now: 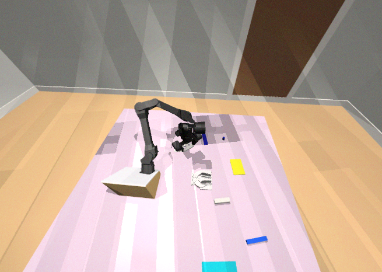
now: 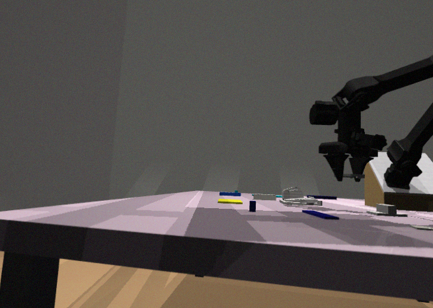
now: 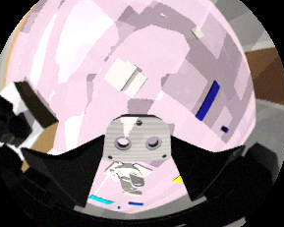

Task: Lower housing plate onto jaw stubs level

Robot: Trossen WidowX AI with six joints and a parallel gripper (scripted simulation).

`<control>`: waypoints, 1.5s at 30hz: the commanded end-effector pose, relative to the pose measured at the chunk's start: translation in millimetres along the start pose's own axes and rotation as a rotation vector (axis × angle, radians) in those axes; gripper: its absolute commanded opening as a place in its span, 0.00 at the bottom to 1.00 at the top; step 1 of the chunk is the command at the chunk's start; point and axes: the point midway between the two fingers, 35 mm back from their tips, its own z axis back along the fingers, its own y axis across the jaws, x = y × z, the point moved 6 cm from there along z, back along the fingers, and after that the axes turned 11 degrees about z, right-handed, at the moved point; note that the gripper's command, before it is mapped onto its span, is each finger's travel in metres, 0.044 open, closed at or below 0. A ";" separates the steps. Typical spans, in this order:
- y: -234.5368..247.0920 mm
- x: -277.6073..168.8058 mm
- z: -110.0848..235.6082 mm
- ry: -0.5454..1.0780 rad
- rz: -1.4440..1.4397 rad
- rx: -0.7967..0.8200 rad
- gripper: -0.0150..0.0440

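Observation:
My gripper (image 1: 187, 145) (image 2: 348, 179) (image 3: 137, 139) is shut on the grey housing plate (image 1: 188, 146) (image 2: 350, 176) (image 3: 138, 125), gripping it by its two side edges. The plate has two large round holes and several small ones. It hangs well above the table and looks roughly level in the exterior view. The white jaw assembly (image 1: 204, 179) (image 2: 292, 193) (image 3: 127, 175) lies on the table away from the gripper, beyond the plate in the wrist view. Its jaws are pale grey. Its pins and stubs are too small to make out.
A white block on a thin base (image 2: 386, 209) (image 3: 119, 73) stands below the gripper. Near it lie a dark blue bar (image 1: 204, 139) (image 2: 320, 214) (image 3: 207, 100) and small dark blue block (image 1: 223, 138) (image 2: 252, 205). A yellow tile (image 1: 237, 166) and white bar (image 1: 222, 201) flank the assembly.

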 end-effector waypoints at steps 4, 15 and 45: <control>0.8 -14.3 0.0 0.006 -0.164 0.003 0.85; 5.3 -36.0 -0.4 0.009 -0.431 0.006 0.85; 28.1 -93.8 -1.1 0.008 -1.159 0.006 0.85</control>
